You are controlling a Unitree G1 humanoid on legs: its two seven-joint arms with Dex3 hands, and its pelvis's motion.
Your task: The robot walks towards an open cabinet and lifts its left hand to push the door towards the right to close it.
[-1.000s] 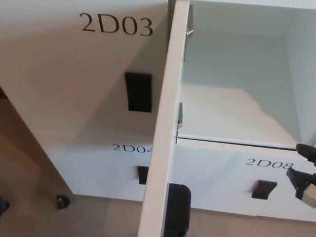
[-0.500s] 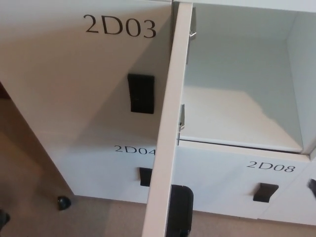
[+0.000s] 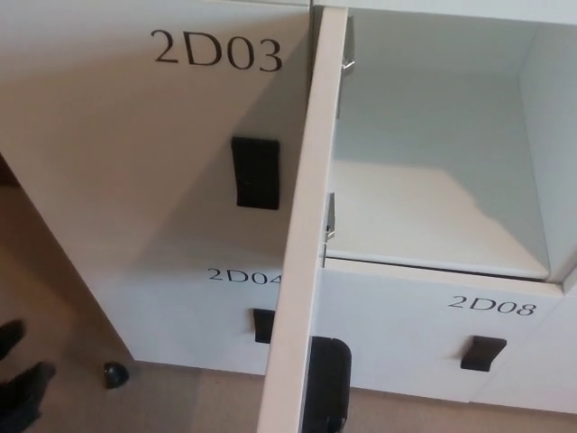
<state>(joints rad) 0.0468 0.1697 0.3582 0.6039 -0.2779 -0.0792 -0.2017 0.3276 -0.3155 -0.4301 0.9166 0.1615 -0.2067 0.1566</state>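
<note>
We are seeing only sliver of left hand [image 3: 22, 395], black, showing at lower-left corner of head view. Two dark parts are showing: larger one at bottom edge, smaller one just above it against left edge. Rest of hand is lying outside frame, so we are not making out its grip or pose.

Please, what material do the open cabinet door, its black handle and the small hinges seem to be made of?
The open door looks like white laminated board: smooth matte face, thick square edge, though painted wood is possible. Its handle seems black plastic, with rounded corners and a dull sheen. The hinges look like bare metal, grey and slightly shiny. The floor resembles tan carpet.
</note>
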